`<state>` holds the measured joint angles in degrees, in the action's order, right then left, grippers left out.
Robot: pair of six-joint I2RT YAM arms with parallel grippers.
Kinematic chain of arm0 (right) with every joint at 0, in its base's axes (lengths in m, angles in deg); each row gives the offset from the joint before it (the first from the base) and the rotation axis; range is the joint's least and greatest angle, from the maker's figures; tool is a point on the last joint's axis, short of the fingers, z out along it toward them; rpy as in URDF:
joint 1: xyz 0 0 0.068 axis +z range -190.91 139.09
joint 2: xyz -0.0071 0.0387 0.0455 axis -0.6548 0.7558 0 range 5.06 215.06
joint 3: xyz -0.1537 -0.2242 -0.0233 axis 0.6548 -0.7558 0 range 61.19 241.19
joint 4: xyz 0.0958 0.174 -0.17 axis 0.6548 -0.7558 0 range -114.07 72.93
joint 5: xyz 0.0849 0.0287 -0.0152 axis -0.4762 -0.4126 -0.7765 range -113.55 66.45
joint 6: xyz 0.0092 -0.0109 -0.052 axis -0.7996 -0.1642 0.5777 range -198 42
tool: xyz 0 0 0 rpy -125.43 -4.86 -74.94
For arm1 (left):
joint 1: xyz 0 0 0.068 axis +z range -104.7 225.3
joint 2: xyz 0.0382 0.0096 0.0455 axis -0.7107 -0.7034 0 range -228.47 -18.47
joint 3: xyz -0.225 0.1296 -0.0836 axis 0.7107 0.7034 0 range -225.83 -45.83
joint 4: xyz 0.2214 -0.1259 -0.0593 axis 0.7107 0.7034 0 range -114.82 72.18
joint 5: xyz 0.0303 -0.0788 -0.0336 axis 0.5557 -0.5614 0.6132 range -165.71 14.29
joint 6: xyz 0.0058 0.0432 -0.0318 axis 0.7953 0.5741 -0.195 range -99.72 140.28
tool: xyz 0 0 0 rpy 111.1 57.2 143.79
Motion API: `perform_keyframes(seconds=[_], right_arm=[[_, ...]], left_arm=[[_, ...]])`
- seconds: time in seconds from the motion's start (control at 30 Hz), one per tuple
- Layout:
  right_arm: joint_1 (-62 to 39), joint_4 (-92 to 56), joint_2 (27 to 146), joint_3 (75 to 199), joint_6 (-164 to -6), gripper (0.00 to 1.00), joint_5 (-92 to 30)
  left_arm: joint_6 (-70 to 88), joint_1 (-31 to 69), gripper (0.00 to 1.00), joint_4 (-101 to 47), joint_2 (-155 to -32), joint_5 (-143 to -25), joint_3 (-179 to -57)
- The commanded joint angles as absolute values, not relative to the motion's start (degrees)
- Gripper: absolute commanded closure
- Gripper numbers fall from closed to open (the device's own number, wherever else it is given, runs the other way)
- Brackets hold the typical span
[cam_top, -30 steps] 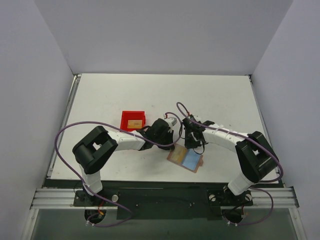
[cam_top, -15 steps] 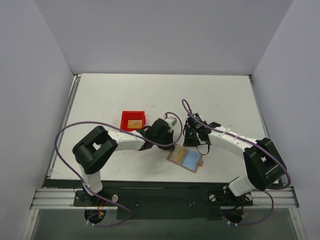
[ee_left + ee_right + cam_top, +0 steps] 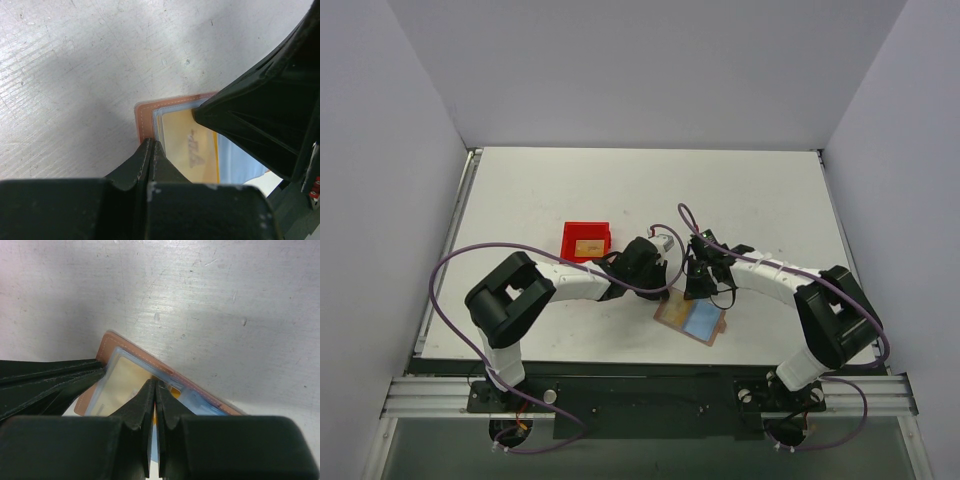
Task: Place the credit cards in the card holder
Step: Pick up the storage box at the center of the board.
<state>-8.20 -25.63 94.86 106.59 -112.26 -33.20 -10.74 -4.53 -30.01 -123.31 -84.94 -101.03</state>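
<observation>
Top view: the open card holder (image 3: 692, 319) lies unmoved near the middle of the counter's (image 3: 520, 190) near edge. The right arm (image 3: 770, 272) has swung back over it.

Left wrist: the left jaws are shut, tips at the holder's corner. A credit card (image 3: 192, 150) sits in its pocket.

Right wrist: the right jaws are shut, tips on that card, probably seating it.

White tabletop (image 3: 750, 190); plain pale walls (image 3: 650, 70) on three sides.

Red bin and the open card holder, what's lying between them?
In the top view, only the left arm's wrist and shut left gripper lie between the red bin and the card holder; no loose card shows there.
</observation>
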Motion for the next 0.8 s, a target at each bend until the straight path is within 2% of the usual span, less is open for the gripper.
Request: perform_keyframes(seconds=[0.0, 0.77], right_arm=[[-7.51, -31.22, 94.88, 106.80, -111.40, 1.00, -30.05], [-7.42, -36.84, 93.39, 108.21, -109.73, 1.00, -28.38]], left_arm=[[-10.04, -4.71, 1.00, -30.18, -124.11, -84.67, -101.82], [-10.22, -4.71, 1.00, -30.26, -124.20, -84.58, -101.82]])
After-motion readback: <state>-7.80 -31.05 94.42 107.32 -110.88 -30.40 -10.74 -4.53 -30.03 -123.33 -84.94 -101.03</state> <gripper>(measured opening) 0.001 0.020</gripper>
